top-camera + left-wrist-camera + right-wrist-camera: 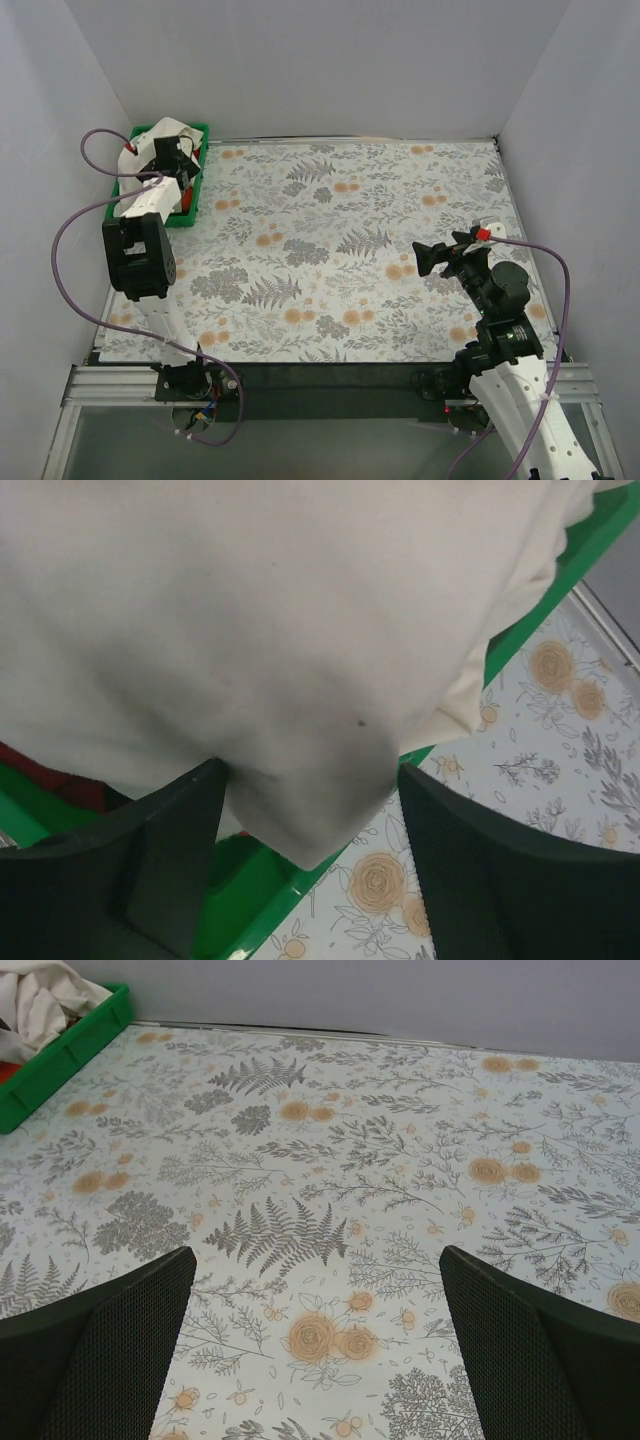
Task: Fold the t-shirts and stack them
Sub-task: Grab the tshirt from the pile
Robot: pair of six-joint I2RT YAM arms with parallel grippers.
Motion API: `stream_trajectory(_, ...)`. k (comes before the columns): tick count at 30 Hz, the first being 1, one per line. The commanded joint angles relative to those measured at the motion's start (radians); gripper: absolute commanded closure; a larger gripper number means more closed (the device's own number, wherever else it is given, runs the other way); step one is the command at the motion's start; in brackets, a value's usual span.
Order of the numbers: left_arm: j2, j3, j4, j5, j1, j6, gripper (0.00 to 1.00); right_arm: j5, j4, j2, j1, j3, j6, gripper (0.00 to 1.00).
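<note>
Green bin holds cream t-shirt, red t-shirt.

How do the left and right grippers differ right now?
The left gripper is over the green bin, fingers straddling a fold of the cream t-shirt; the right gripper hangs above bare tablecloth with nothing between its fingers. The left's gap looks narrower than the right's. Both are open.
</note>
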Motion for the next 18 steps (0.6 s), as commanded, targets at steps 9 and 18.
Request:
stream_trajectory(9,-0.113,0.054,-0.018,-0.056,-0.014,0.103,1.00,-0.016,0.020,-0.014,0.009,0.003,-0.009,0.02)
stream_trajectory(18,-0.308,0.039,0.014,-0.130,-0.090,0.243,1.00,-0.037,0.013,0.012,0.007,0.049,-0.010,0.02)
